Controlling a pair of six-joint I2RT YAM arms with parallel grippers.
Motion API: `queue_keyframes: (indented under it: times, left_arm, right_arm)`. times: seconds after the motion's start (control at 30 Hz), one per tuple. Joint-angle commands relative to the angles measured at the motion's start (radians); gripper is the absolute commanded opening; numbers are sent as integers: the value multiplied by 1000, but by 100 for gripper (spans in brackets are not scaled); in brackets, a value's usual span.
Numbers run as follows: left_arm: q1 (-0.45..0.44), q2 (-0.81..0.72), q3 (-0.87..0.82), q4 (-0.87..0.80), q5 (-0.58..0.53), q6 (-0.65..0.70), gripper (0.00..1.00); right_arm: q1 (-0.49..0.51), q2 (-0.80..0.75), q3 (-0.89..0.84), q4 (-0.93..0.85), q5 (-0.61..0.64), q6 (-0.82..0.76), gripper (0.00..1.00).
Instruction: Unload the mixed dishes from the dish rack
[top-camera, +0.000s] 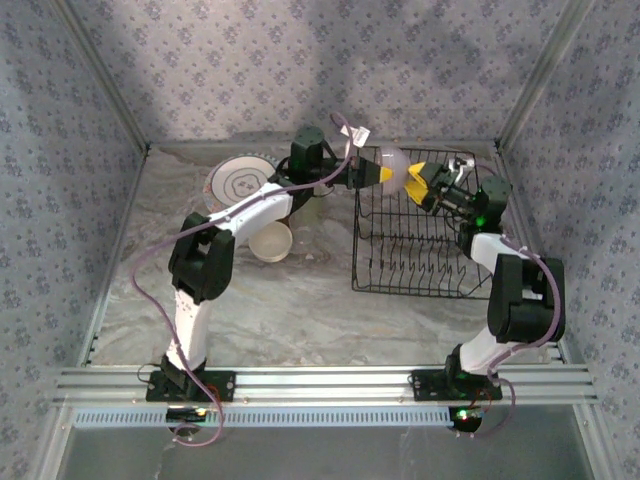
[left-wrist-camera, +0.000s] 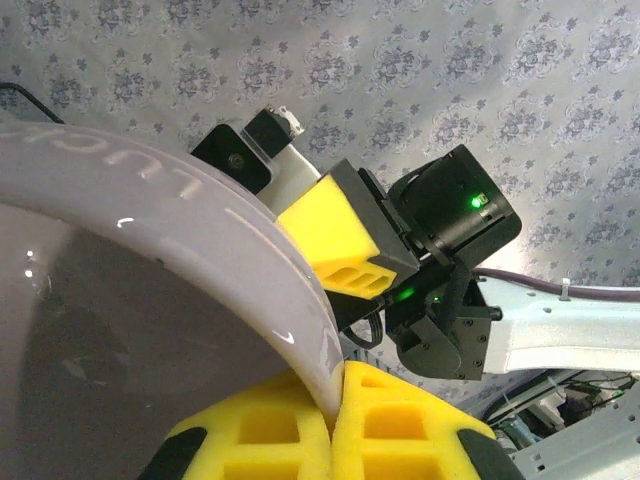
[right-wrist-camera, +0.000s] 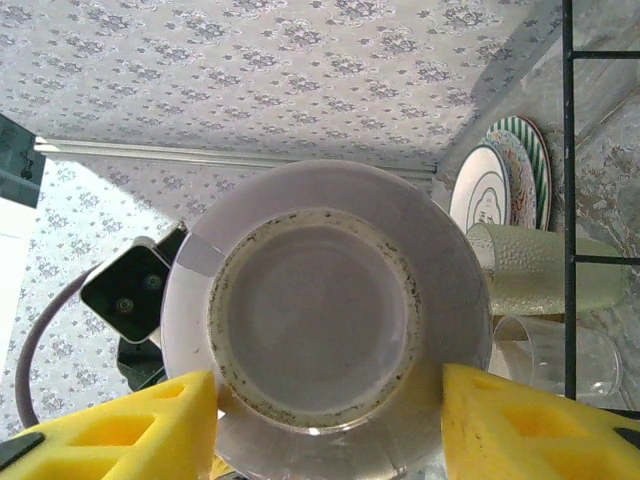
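Observation:
A pale lilac bowl (top-camera: 393, 163) (right-wrist-camera: 320, 320) hangs in the air over the far left corner of the black wire dish rack (top-camera: 420, 250), held between both arms. My left gripper (top-camera: 383, 175) (left-wrist-camera: 335, 395) is shut on the bowl's rim (left-wrist-camera: 300, 300), one yellow pad inside and one outside. My right gripper (top-camera: 415, 180) (right-wrist-camera: 330, 385) faces the bowl's underside, with its yellow fingers (right-wrist-camera: 150, 425) pressed against the outer wall on both sides. In the left wrist view one of the right gripper's fingers (left-wrist-camera: 335, 230) lies against the bowl.
Stacked plates (top-camera: 238, 182) (right-wrist-camera: 500, 185) lie at the far left of the table, white with grey rings on top. A cream cup (top-camera: 270, 240) stands in front of them. A pale textured tumbler (right-wrist-camera: 540, 270) and a clear glass (right-wrist-camera: 545, 360) stand beside the rack's wire (right-wrist-camera: 568, 200). Patterned walls enclose the table.

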Motion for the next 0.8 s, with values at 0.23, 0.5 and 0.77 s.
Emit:
queue_keyframes:
  times: [0.23, 0.5, 0.77]
  left_arm:
    - [-15, 28, 40, 39, 3, -17, 0]
    - [-12, 22, 40, 29, -13, -17, 0]
    - [4, -6, 48, 30, -34, -30, 0]
  right_arm:
    - [8, 2, 12, 100, -22, 11, 39]
    - [-21, -19, 12, 73, -21, -1, 61]
    - [-24, -153, 38, -295, -21, -261, 100]
